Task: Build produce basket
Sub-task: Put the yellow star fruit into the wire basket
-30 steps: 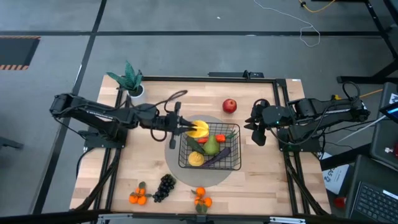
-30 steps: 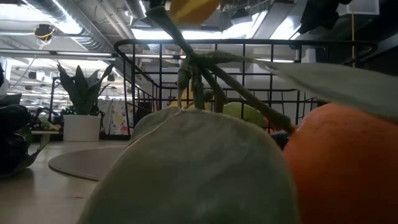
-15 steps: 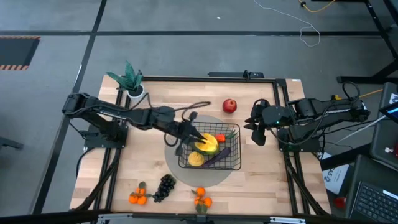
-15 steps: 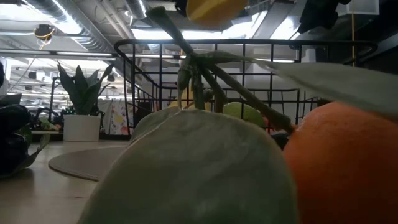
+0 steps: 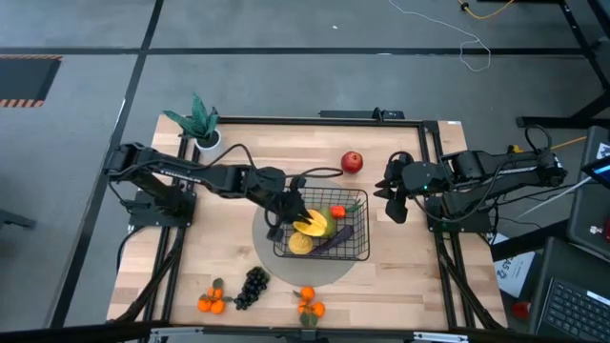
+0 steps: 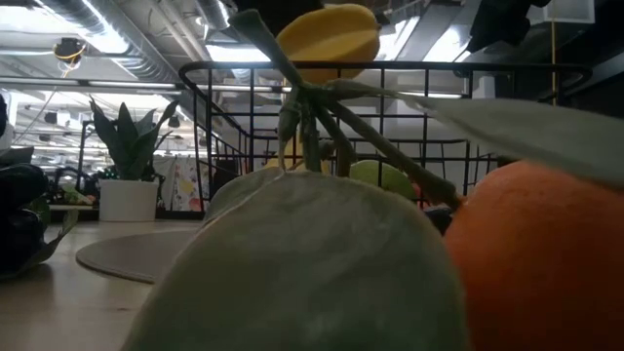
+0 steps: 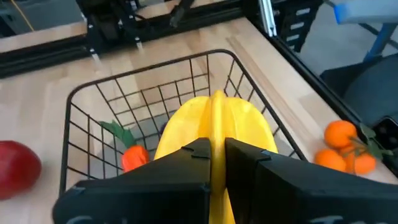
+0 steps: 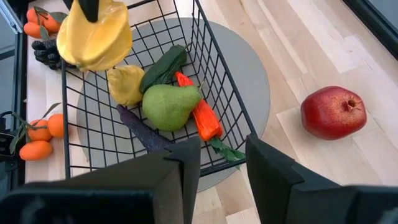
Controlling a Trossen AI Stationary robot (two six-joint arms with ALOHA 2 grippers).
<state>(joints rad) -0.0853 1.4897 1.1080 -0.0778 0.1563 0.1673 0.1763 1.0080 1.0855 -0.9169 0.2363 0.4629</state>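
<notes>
The black wire basket [image 5: 366,229] stands on a round grey mat [image 5: 270,259] at the table's middle. Inside lie a lemon [image 8: 126,85], a green pear [image 8: 169,106], an orange carrot [image 8: 202,117], a cucumber [image 8: 163,67] and a purple eggplant [image 8: 142,130]. My left gripper [image 5: 297,213] is shut on a yellow starfruit [image 5: 312,225] above the basket's left part. In the low view the starfruit [image 6: 327,39] hangs above the rim [image 6: 409,66]. My right gripper [image 8: 214,168] waits open at the basket's right, with nothing between its fingers. My left gripper pinches one raised ridge of the starfruit [image 7: 215,134] between its two fingers [image 7: 186,163], at the fruit's end nearest the wrist. The fingers slant down from the table's left and lie along the fruit. The starfruit is lifted clear, above the basket's contents.
A red pomegranate [image 5: 352,162] lies on the table beyond the basket. A teal plant in a white pot [image 5: 202,131] stands far left. Black grapes [image 5: 253,286] and two tangerine bunches [image 5: 212,302] [image 5: 310,305] lie near the front edge.
My left gripper has carried the starfruit from the basket's far left corner toward the table's near edge and a little right, over the basket. It has tipped downward and sunk slightly, staying shut on the fruit. The starfruit now hangs lower, close above the rim.
</notes>
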